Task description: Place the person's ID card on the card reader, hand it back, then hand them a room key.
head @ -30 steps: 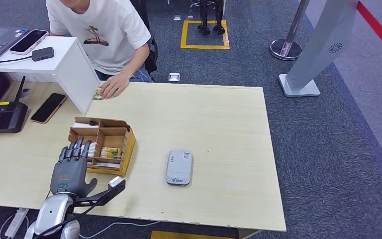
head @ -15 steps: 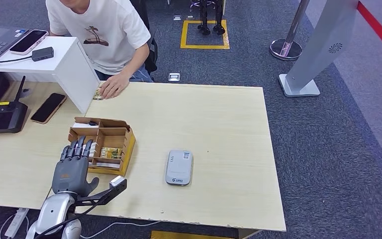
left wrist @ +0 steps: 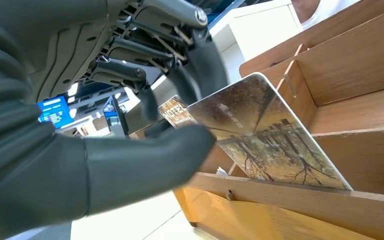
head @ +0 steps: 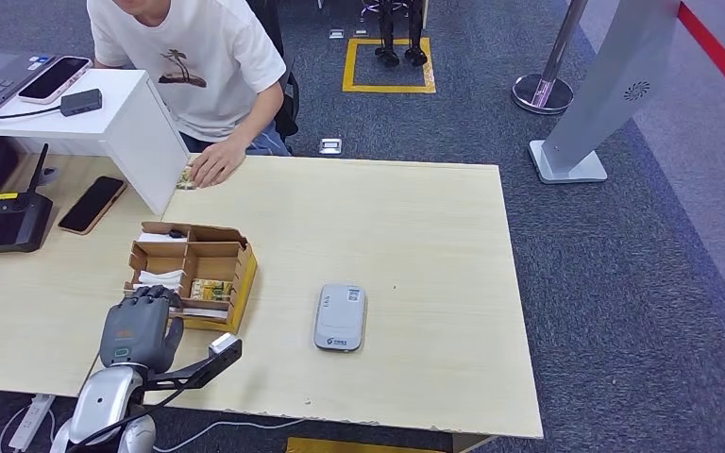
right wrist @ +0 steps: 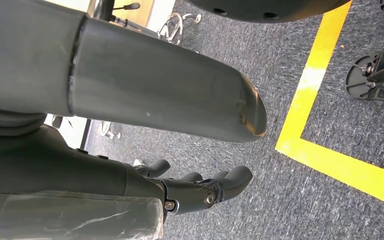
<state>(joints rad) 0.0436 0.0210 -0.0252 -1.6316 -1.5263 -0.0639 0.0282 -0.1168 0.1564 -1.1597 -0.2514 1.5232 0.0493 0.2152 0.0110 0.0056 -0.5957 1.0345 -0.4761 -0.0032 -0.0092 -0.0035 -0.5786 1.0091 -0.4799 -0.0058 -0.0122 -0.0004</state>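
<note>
now curling shut around a key card in the box, left hand fingers no longer spread as before; right hand hanging loose, gripping nothing; lifting likely next.

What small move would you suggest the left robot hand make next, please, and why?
Probably lift straight up: the left robot hand already pinches a room key card standing in the wooden box, whose dividers flank it, so rising first should clear them.
</note>
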